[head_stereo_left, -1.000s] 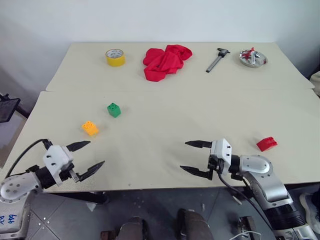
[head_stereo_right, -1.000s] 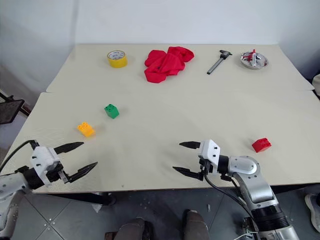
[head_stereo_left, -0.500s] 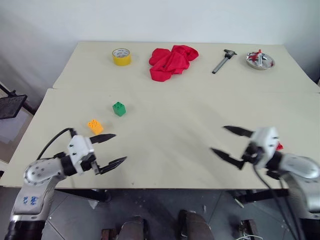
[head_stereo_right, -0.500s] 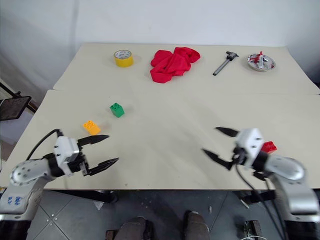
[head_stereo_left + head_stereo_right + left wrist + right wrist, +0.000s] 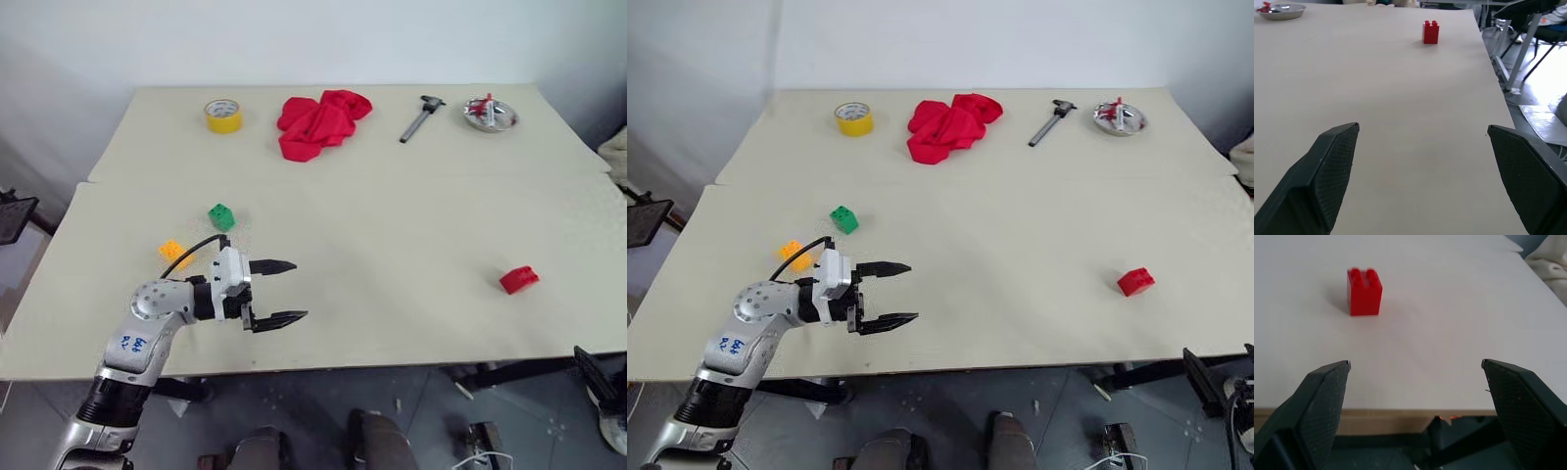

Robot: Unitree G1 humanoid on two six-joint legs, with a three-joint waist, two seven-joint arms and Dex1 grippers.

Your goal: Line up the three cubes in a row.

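1. Cubes: green cube (image 5: 222,216) sits left of table (image 5: 392,225) centre; orange cube (image 5: 172,252) is just beside it toward the near-left edge; red cube (image 5: 519,280) is well apart, far right near the front edge. No row yet.
2. Landmark = green cube. Left gripper (image 5: 279,292) hovers just nearer the front edge than it and a bit right, pointing across the table toward the red cube. Jaws wide apart, nothing between them.
3. Left wrist view confirms: bare table between the two fingers (image 5: 1332,169), red cube far ahead.
4. Right gripper (image 5: 1415,396) is off the front table edge, far right of the green cube, facing the red cube. Jaws fully spread, empty.
5. Why, as a judgement: green and orange already sit as a near pair, red is the outlier, so each arm is probably staged to take the cube on its side.
6. Versus a second ago: left gripper has swung from the near-left table corner inward, past the orange cube. Right gripper has pulled out from mid-front of the table to beyond the right front edge.
7. Cubes unmoved; the head camera shifted slightly.
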